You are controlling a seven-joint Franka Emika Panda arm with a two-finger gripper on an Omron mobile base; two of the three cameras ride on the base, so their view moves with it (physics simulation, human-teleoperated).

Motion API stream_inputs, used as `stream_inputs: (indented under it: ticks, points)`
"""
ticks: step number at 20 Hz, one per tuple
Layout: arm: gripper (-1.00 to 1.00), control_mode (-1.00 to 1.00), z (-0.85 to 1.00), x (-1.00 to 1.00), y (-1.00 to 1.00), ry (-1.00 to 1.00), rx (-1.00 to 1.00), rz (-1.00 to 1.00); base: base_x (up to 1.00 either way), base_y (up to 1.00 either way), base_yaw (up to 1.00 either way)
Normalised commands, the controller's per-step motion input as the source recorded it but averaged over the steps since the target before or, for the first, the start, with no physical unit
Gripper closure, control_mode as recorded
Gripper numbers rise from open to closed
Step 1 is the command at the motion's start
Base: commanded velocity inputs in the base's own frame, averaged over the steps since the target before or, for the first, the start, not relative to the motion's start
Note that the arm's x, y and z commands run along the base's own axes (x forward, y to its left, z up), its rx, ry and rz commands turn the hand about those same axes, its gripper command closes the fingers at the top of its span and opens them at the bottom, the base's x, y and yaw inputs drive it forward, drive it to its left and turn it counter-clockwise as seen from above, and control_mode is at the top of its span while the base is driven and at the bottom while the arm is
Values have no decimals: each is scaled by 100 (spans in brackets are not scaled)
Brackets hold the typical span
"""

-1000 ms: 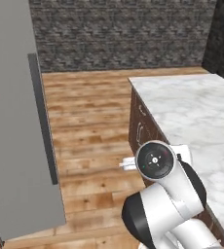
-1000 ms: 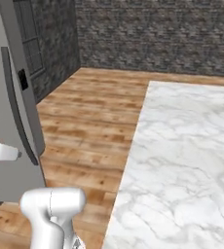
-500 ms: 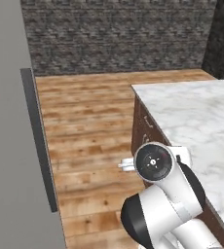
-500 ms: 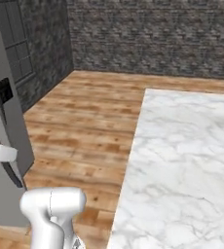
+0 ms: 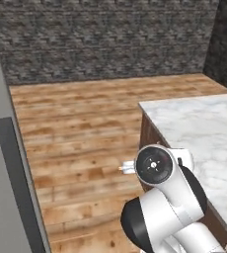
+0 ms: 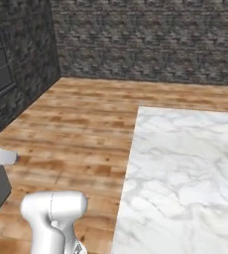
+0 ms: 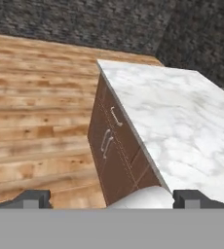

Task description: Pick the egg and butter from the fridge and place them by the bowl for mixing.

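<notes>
Nearest, in the hand view, gripper (image 7: pixel 111 198) w/ its two dark fingertips (image 7: pixel 33 198) set wide apart at 6 o'clock, nothing between them. Just past, at 5 o'clock, the brown cabinet front (image 7: pixel 115 154) w/ three pale handles, under the white marble counter (image 7: pixel 177 121), which runs off twd 2 o'clock. Wood floor (image 7: pixel 36 102) spreads from 9 to 11 o'clock. In the left base view the white arm (image 5: pixel 167 207) sits at 5 o'clock; the fridge (image 5: pixel 2 163), grey w/ a long dark handle (image 5: pixel 19 188), fills the 8–9 o'clock edge, close by. Counter at 3 o'clock there. Farthest, at 12 o'clock, dark stone wall (image 5: pixel 105 42). Can't see egg, butter or bowl from here.
</notes>
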Motion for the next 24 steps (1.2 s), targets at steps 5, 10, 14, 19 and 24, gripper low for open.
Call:
stream_inputs:
  ticks: [5,10,14,19,24]
  points:
    - [-100,100,0,0,0,0,0,0,100,0,0]
    - [-100,100,0,0,0,0,0,0,100,0,7]
    - [-100,100,0,0,0,0,0,0,29,-7,59]
    - [-100,100,0,0,0,0,0,0,-16,0,82]
    - [-100,100,0,0,0,0,0,0,-12,0,81]
